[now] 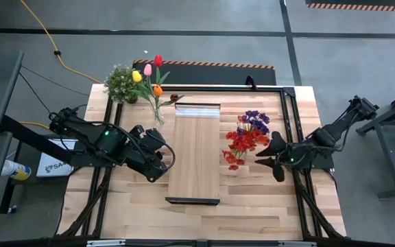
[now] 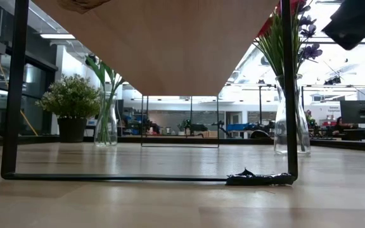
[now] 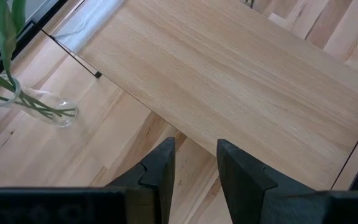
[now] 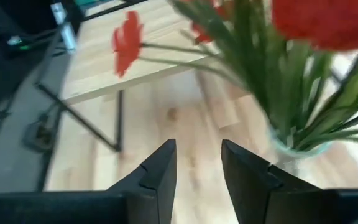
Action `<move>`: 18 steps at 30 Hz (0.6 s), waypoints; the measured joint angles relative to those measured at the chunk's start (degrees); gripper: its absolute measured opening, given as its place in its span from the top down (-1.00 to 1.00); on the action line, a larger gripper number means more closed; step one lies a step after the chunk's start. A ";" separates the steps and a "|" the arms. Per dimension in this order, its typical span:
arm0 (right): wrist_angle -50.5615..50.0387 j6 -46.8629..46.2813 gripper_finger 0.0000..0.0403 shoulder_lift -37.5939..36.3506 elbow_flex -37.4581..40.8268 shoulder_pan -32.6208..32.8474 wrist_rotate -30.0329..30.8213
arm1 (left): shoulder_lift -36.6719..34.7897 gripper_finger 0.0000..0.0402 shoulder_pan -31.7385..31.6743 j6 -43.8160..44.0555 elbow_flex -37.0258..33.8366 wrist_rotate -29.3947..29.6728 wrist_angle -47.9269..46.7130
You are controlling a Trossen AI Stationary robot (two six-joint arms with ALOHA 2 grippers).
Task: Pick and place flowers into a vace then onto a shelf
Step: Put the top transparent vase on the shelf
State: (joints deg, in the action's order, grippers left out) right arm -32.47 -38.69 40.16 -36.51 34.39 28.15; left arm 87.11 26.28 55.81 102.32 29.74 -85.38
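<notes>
The shelf [image 1: 196,152] is a long light-wood board, raised on a black wire frame [image 2: 18,95] that stands on the table. A glass vase [image 1: 158,114] at the shelf's far left corner holds yellow, pink, red and orange tulips [image 1: 149,74]. A second glass vase [image 2: 291,123] stands on the table right of the shelf with red sprays [image 1: 242,143] and a purple cluster [image 1: 256,121]. My left gripper [image 1: 162,162] is open beside the shelf's left long edge [image 3: 166,115]. My right gripper [image 1: 269,156] is open just right of the red sprays [image 4: 328,22].
A bushy green potted plant [image 1: 122,84] stands at the table's far left corner, next to the tulips. A black rail frame [image 1: 290,110] runs around the table. Bare planks lie near the table's near edge [image 1: 197,223].
</notes>
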 joint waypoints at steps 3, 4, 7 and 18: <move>-0.73 -1.99 0.45 -0.96 -0.02 0.02 -4.69 | 0.02 0.24 -0.02 0.00 -0.01 -0.03 0.00; -1.23 -3.10 0.45 -1.14 -0.02 0.09 -6.24 | 0.01 0.24 -0.02 0.01 -0.02 -0.19 0.00; -3.11 -6.91 0.48 -1.29 -0.02 0.24 -11.18 | 0.02 0.24 0.00 0.03 0.00 -0.93 0.02; -6.20 -19.10 0.52 -1.26 -0.02 1.61 -23.18 | 0.00 0.24 0.00 5.71 -0.02 -7.89 -0.04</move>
State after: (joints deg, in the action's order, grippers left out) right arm -38.67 -57.79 38.89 -36.53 36.00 4.98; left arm 87.11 26.28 61.52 102.30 21.85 -85.42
